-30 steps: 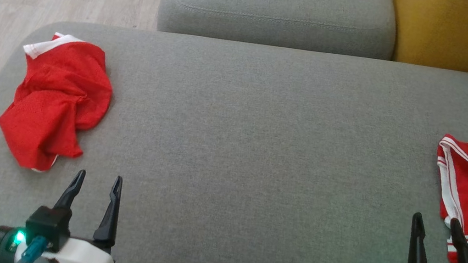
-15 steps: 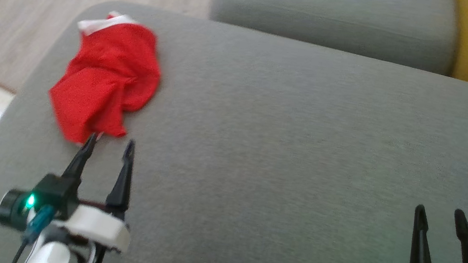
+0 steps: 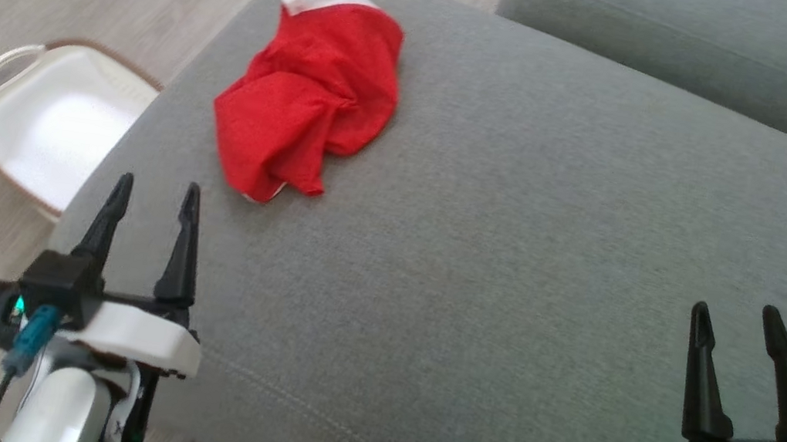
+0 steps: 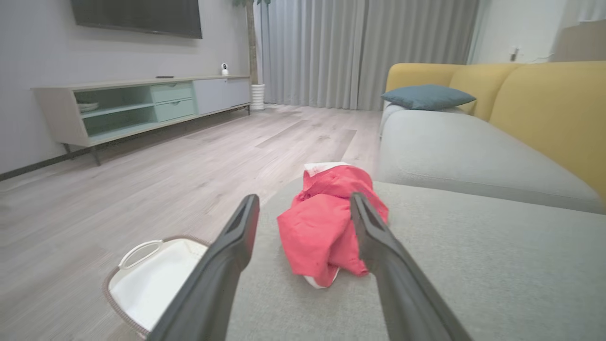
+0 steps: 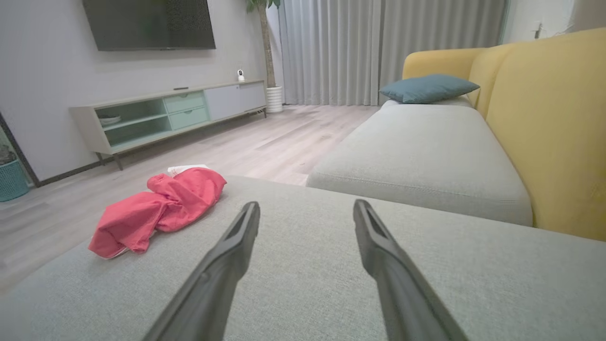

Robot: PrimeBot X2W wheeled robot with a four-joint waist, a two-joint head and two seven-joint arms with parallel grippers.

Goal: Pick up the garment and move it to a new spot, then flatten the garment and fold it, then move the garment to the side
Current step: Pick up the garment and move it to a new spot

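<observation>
The head view is now swung leftward — nothing on the sofa seat (image 3: pixel 511 270) is itself moved — so the crumpled red garment (image 3: pixel 311 92) at its left end is lined up for pick-up ahead of the left pincer (image 3: pixel 159 184), held wide open and empty like the right pincer (image 3: pixel 734 309).

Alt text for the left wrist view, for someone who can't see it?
A crumpled red mesh garment lies on the grey fabric cushion, straight ahead of the open left claw. A white brown-rimmed basket sits on the wooden floor, lower left.
</observation>
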